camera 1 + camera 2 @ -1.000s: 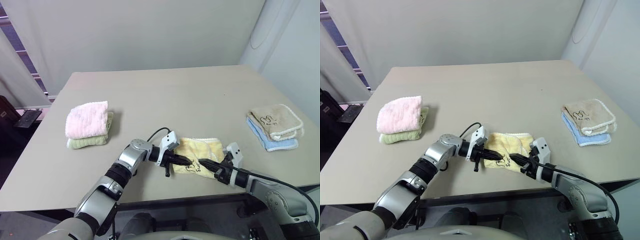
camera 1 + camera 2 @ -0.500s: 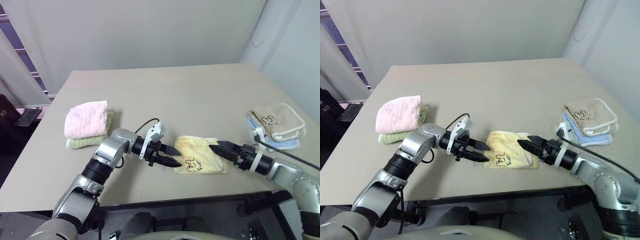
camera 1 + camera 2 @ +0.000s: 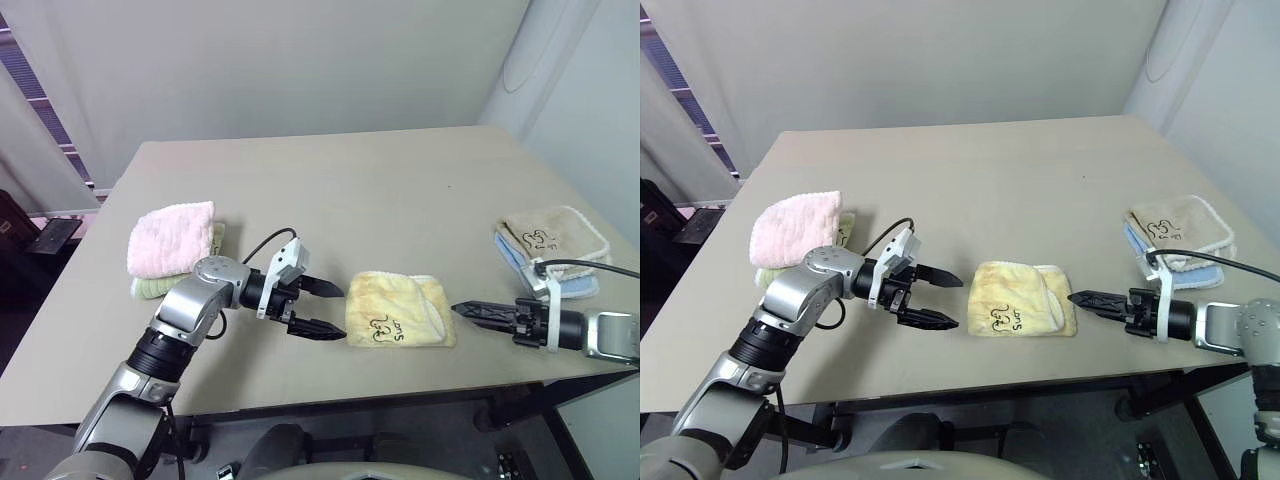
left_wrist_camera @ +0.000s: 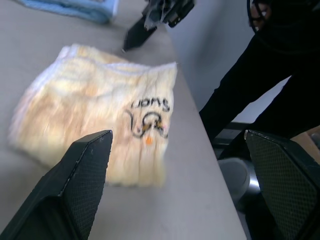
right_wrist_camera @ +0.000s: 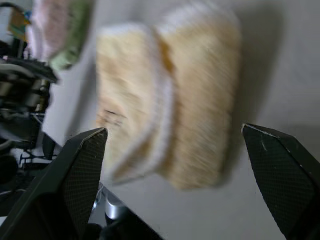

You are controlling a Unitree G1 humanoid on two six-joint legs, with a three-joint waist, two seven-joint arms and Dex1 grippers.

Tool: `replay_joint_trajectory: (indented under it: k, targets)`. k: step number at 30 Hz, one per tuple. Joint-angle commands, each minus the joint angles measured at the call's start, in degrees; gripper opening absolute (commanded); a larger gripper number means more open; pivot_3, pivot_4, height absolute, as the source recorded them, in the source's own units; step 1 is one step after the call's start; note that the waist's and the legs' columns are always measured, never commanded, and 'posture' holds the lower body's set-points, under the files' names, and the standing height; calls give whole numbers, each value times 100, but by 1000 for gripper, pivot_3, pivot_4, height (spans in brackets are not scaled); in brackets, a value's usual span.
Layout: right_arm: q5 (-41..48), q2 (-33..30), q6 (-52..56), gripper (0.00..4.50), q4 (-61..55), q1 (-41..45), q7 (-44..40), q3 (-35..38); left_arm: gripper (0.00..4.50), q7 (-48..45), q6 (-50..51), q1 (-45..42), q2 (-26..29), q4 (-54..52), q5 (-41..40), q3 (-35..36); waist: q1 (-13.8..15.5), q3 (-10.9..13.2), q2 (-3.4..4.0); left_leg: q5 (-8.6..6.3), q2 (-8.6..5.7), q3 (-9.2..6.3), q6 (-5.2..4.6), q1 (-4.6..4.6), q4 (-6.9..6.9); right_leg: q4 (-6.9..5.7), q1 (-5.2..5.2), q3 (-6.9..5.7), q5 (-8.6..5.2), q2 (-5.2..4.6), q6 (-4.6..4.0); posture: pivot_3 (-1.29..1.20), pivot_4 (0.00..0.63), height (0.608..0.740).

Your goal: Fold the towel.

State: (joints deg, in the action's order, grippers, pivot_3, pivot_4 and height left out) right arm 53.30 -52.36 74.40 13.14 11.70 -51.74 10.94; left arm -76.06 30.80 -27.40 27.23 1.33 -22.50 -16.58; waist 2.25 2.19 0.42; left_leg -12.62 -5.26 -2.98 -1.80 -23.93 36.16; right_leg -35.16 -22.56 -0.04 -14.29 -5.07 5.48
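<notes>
Towel (image 3: pixel 398 309): pale yellow terry, folded into a small squarish packet, lying flat near the front edge of the table (image 3: pixel 340 190), roughly mid-width. A dark embroidered mark faces up on its near half. Whitish stitched edging runs along a fold line on the right part. Nothing touches it.

Left gripper (image 3: pixel 320 308): just to the left of the towel, clear of the cloth, pointing across toward it. Jaws spread wide, one black finger above, one below, empty. In the left wrist view the two fingers (image 4: pixel 75 187) stand far apart with the towel's embroidered corner between and beyond them.

Right gripper (image 3: pixel 478 311): to the right of the towel, apart from it, tips aimed at the towel's right edge. From the head views the black fingers overlap into one narrow point; the right wrist view shows them set wide apart, the towel lying beyond them, nothing held.

Further out: a pink fluffy folded towel (image 3: pixel 172 237) stacked on a green one (image 3: pixel 150 287), left side of table, behind the left arm. On the right side, a beige folded towel (image 3: pixel 552 238) with dark embroidery atop a light blue one (image 3: pixel 510 254), just behind the right arm's cable.

Table surface plain beige. Pale wall behind.
</notes>
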Motion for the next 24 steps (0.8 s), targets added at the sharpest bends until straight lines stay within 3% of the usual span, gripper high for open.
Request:
replay_joint_trajectory:
  k: [1,7,21,24]
  targets:
    - [-296,261,-187,4500,248,265,-118,-232,4470,6,-507,107,-162,-241,-229,296,-3,0,-1,0,0,0,0,0,1,0,1,0,1,0,-1,0,0,740]
    - [-445,720,-138,4500,261,594,-219,-324,4470,-87,-957,252,-349,-268,-512,580,-161,-7,-27,-1,6,1,2,32,-3,-4,24,-2,7,3,-8,0,0,740]
    - [-1054,1412,-217,4500,458,1217,-412,-979,4470,-122,-45,195,78,-557,-961,574,-318,-4,-20,-1,6,0,2,44,-6,-14,23,-4,9,6,-9,0,0,740]
    - [-1176,1504,-253,3889,421,1237,-503,-1195,4500,-175,202,173,184,-568,-1109,655,-322,-5,-20,-1,6,-4,3,48,-8,-21,22,-4,8,7,-9,0,0,740]
